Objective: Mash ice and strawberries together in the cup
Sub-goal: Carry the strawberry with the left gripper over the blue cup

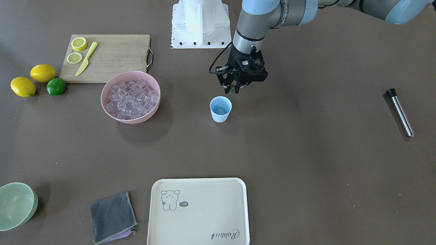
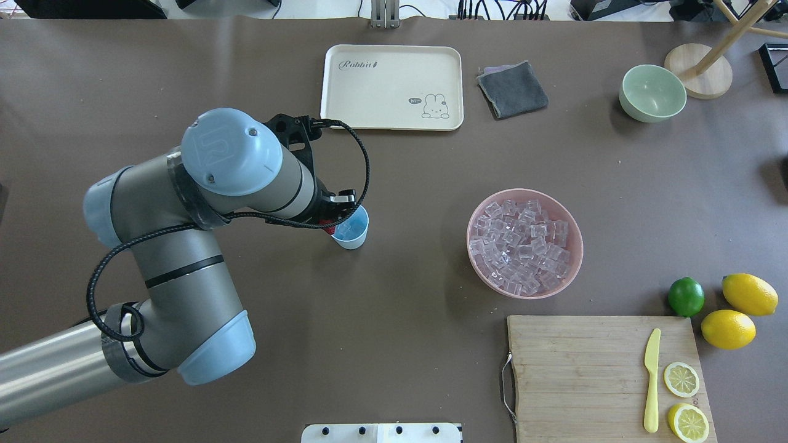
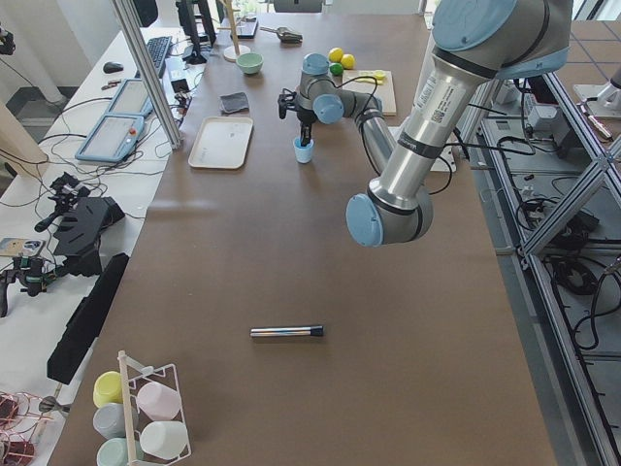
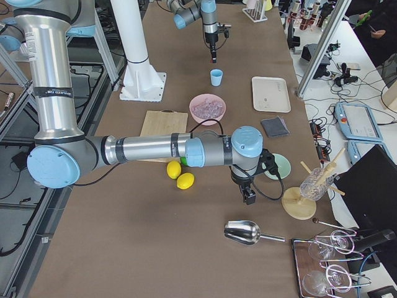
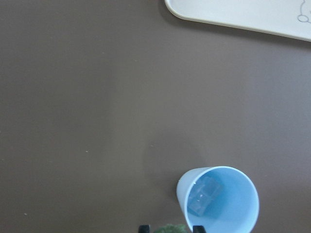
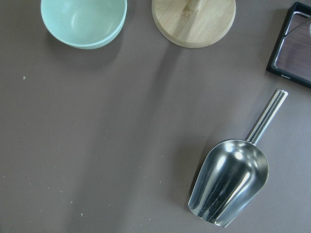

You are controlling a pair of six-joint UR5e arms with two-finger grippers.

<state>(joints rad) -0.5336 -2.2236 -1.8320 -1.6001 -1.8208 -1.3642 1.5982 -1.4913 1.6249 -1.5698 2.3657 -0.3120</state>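
The light blue cup (image 1: 220,109) stands upright mid-table with an ice cube or two (image 5: 204,195) in its bottom. My left gripper (image 1: 233,89) hangs just above and behind the cup's rim, shut on the small red strawberry (image 1: 232,90). The strawberry's green top (image 5: 170,228) shows at the bottom edge of the left wrist view, beside the cup (image 5: 218,201). Several more ice cubes (image 2: 523,246) fill the pink bowl (image 2: 474,271). My right gripper (image 4: 249,196) shows only in the exterior right view, far off over bare table; I cannot tell if it is open or shut.
A steel muddler (image 1: 400,112) lies far to the robot's left. A metal scoop (image 6: 231,187) lies below the right wrist. A cream tray (image 1: 199,211), grey cloth (image 1: 112,217), green bowl (image 1: 17,204), cutting board (image 1: 109,56), lemons (image 1: 42,73) and lime (image 1: 56,86) stand around.
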